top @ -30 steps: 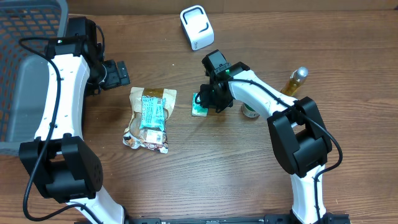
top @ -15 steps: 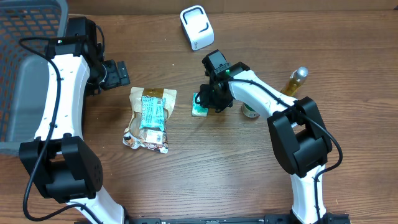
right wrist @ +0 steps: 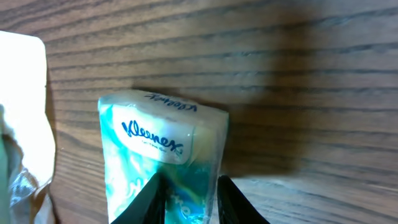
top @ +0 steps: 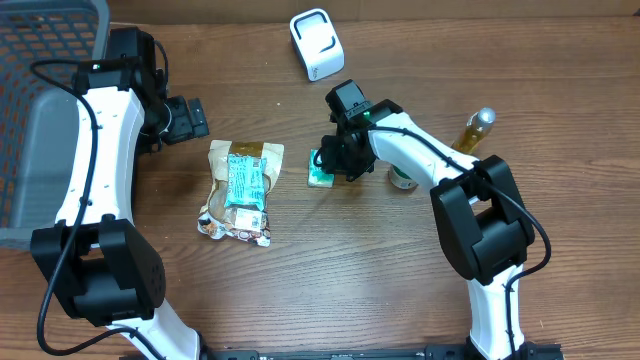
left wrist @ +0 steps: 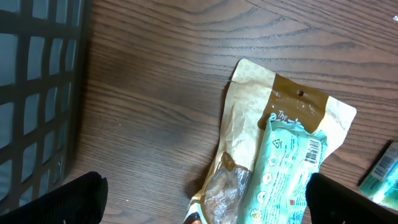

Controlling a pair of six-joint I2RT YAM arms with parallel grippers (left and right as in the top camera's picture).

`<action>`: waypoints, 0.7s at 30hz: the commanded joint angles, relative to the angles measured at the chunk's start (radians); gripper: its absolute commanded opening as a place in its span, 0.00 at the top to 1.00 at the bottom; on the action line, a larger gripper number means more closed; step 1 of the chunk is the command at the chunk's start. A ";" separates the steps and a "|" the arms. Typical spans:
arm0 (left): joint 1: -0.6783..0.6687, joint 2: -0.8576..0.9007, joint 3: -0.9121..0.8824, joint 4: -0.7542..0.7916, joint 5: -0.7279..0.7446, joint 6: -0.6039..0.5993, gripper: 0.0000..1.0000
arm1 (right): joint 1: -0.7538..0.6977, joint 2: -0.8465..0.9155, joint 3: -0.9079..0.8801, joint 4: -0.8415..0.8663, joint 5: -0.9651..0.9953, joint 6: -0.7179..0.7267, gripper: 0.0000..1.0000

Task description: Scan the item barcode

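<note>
**Tissue pack under pincer at mid-tabletop**

The Kleenex pack (right wrist: 158,146) sat near the middle of the wooden tabletop (top: 350,270), one end under the right pincer (right wrist: 186,198). A snack pouch (top: 240,190) lay just beside it. A white scanner (top: 316,43) stood farther off. The left pincer (left wrist: 205,202) hung spread wide.

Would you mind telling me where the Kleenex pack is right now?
In the overhead view the Kleenex pack lies mid-table, under the right gripper, just right of the snack pouch.
</note>
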 commanded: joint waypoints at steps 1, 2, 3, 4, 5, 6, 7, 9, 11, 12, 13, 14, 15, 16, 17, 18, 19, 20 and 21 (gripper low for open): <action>-0.007 -0.006 -0.002 -0.001 0.007 0.015 0.00 | -0.023 -0.016 -0.005 -0.004 -0.073 -0.001 0.73; -0.007 -0.006 -0.002 -0.001 0.007 0.015 0.00 | -0.029 -0.016 -0.005 -0.005 -0.083 0.000 0.73; -0.007 -0.006 -0.002 -0.001 0.007 0.015 0.00 | -0.034 -0.016 -0.005 -0.007 -0.102 -0.001 0.73; -0.007 -0.006 -0.002 -0.001 0.007 0.015 0.01 | -0.038 -0.016 -0.005 -0.007 -0.114 -0.001 0.73; -0.007 -0.006 -0.002 -0.001 0.007 0.015 0.00 | -0.043 -0.016 -0.005 -0.007 -0.134 -0.001 0.73; -0.007 -0.006 -0.002 -0.001 0.007 0.015 0.00 | -0.046 -0.017 -0.005 -0.007 -0.143 -0.001 0.72; -0.007 -0.006 -0.002 -0.001 0.007 0.015 0.01 | -0.049 -0.017 -0.005 -0.007 -0.149 -0.001 0.71; -0.007 -0.006 -0.002 -0.001 0.007 0.015 0.01 | -0.053 -0.017 -0.005 -0.008 -0.153 -0.001 0.67; -0.007 -0.006 -0.002 -0.001 0.007 0.015 0.01 | -0.053 -0.018 -0.005 -0.007 -0.153 -0.001 0.67; -0.007 -0.006 -0.002 -0.001 0.007 0.015 0.01 | -0.053 -0.018 -0.005 -0.007 -0.153 -0.001 0.66; -0.007 -0.006 -0.002 -0.001 0.007 0.015 0.01 | -0.053 -0.018 -0.005 -0.007 -0.153 -0.001 0.66; -0.007 -0.006 -0.002 -0.001 0.007 0.015 0.00 | -0.053 -0.018 -0.005 -0.007 -0.153 -0.001 0.66; -0.007 -0.006 -0.002 -0.001 0.007 0.015 0.00 | -0.054 -0.018 -0.005 -0.007 -0.153 -0.001 0.66; -0.007 -0.006 -0.002 -0.001 0.007 0.015 0.00 | -0.054 -0.018 -0.005 -0.007 -0.153 -0.001 0.66; -0.007 -0.006 -0.002 -0.001 0.007 0.015 0.01 | -0.054 -0.018 -0.005 -0.007 -0.153 -0.001 0.66; -0.007 -0.006 -0.002 -0.001 0.007 0.015 0.01 | -0.054 -0.018 -0.005 -0.008 -0.153 -0.001 0.66; -0.007 -0.006 -0.002 -0.001 0.007 0.015 0.00 | -0.054 -0.018 -0.005 -0.008 -0.153 -0.001 0.66; -0.007 -0.006 -0.002 -0.001 0.007 0.015 0.01 | -0.054 -0.018 -0.005 -0.010 -0.153 0.000 0.66; -0.007 -0.006 -0.002 -0.001 0.007 0.015 0.00 | -0.054 -0.018 -0.005 -0.011 -0.153 0.000 0.66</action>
